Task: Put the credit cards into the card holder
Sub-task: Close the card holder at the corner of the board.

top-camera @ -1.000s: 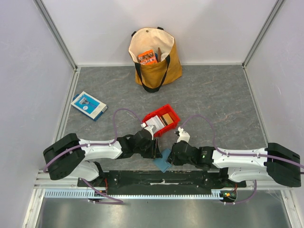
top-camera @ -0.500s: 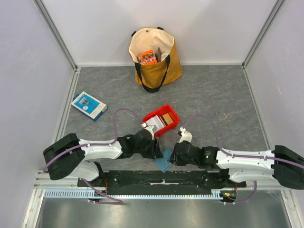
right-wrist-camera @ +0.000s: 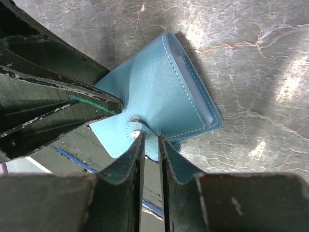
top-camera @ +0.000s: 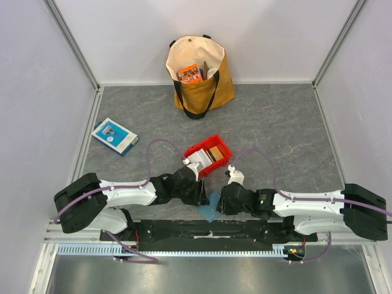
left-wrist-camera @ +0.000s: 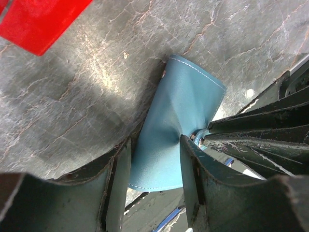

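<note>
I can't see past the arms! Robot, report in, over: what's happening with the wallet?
Left gripper jaws steady the card holder. Right gripper jaws pinch its snap tab. Credit cards in the red bin. Nothing blocking.

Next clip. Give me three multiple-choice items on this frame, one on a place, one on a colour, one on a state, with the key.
1. Where is the card holder? A at the far back; B between the left gripper and the right gripper; C far off to the left.
2. What colour is the bin holding the cards? A green; B yellow; C red.
3. How do the right gripper's fingers stand? A close together at the card holder's snap tab; B spread wide with nothing between; C around a card.
Key: B, both wrist views show it at their fingers; C, its walls are red; A, the right wrist view shows the narrow gap at the tab.
</note>
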